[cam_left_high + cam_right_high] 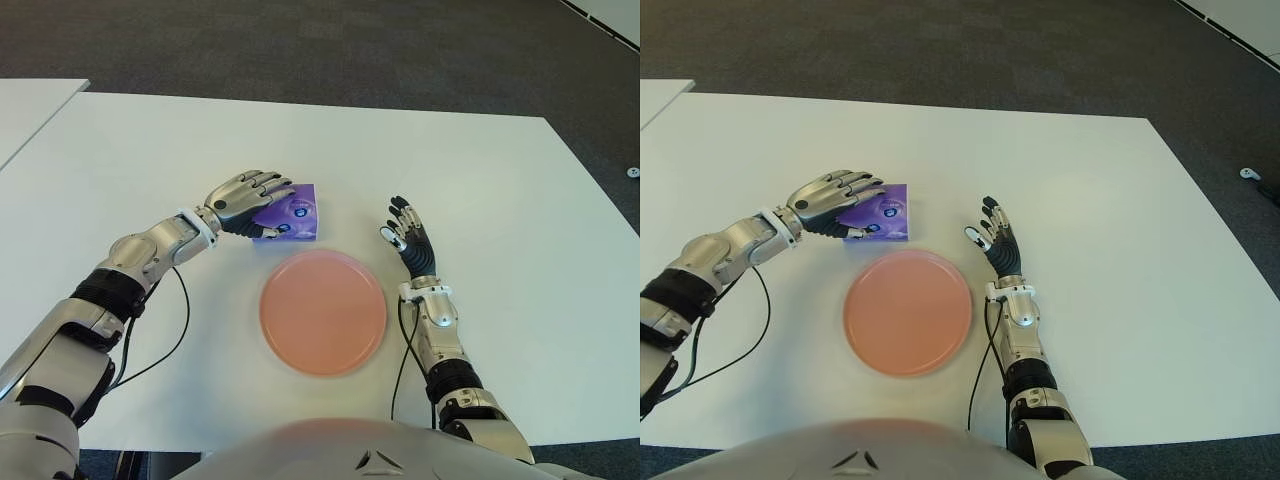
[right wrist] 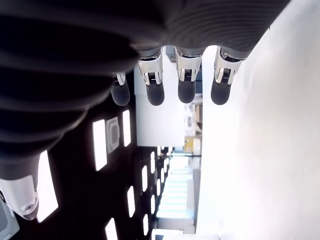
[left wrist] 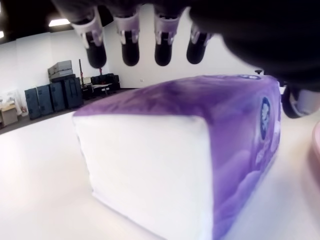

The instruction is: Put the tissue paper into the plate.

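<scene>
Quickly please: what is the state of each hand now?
Left hand: over the tissue pack, fingers above it, not closed on it yet.
Right hand: open, holding nothing, right of the plate.

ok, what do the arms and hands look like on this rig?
Both arms are silver-grey metal segments with black joint bands and a white cuff at the wrist. The left hand has silver knuckle plates over dark fingers; the right hand shows silver fingers with black-tipped pads. A thin black cable loops off the left forearm, another hangs beside the right.
</scene>
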`<state>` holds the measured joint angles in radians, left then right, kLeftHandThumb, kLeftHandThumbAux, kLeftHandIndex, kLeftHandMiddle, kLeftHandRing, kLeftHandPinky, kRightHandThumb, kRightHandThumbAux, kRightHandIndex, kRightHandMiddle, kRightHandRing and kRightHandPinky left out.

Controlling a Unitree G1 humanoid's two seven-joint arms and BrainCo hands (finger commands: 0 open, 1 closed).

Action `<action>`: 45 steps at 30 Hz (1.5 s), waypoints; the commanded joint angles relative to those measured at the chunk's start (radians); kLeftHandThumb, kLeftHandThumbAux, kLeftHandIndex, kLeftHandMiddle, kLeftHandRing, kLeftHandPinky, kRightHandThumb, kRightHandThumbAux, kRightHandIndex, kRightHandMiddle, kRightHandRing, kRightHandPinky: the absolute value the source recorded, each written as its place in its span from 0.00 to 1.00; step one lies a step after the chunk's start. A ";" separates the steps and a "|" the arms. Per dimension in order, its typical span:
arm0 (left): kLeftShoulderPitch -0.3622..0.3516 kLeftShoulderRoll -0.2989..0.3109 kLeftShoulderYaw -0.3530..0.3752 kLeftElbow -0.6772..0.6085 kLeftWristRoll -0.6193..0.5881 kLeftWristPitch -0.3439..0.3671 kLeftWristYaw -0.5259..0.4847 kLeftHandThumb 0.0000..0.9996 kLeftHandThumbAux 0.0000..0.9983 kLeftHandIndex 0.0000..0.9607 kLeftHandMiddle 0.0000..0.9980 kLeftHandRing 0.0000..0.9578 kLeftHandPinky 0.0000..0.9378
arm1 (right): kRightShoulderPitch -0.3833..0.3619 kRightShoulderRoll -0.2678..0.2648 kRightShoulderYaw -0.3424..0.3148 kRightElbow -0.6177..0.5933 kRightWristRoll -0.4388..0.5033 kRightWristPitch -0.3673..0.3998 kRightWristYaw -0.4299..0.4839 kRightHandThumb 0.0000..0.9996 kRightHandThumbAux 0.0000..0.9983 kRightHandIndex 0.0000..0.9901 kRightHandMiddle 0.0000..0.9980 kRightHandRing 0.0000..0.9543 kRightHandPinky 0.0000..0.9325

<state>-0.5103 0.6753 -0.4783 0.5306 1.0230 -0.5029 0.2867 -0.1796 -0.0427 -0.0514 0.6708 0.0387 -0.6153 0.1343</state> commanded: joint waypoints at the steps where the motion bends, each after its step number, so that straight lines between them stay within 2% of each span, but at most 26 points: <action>1: -0.014 -0.006 -0.027 0.006 0.051 0.028 0.063 0.04 0.23 0.00 0.00 0.00 0.00 | 0.079 0.007 0.006 0.072 -0.004 0.002 0.011 0.00 0.53 0.00 0.00 0.00 0.00; 17: -0.039 -0.038 -0.094 0.048 0.147 0.130 0.263 0.03 0.26 0.00 0.00 0.00 0.00 | 0.082 0.006 0.003 0.088 0.007 -0.030 0.049 0.00 0.51 0.00 0.00 0.00 0.00; 27: -0.082 -0.075 -0.147 0.138 0.202 0.195 0.405 0.03 0.24 0.00 0.00 0.00 0.00 | 0.106 0.011 0.004 0.036 0.008 0.047 0.041 0.00 0.53 0.00 0.00 0.00 0.00; 34: -0.114 -0.105 -0.194 0.237 0.211 0.206 0.477 0.04 0.24 0.00 0.00 0.00 0.00 | 0.122 0.013 0.001 0.009 0.025 0.065 0.057 0.00 0.54 0.00 0.00 0.00 0.00; 45: -0.129 -0.118 -0.228 0.284 0.177 0.168 0.469 0.04 0.23 0.00 0.00 0.00 0.00 | 0.143 0.013 0.004 -0.039 0.028 0.094 0.068 0.00 0.55 0.00 0.00 0.00 0.00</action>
<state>-0.6358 0.5637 -0.6887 0.7938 1.2097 -0.3199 0.7698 -0.1234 -0.0413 -0.0511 0.5882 0.0562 -0.5758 0.1994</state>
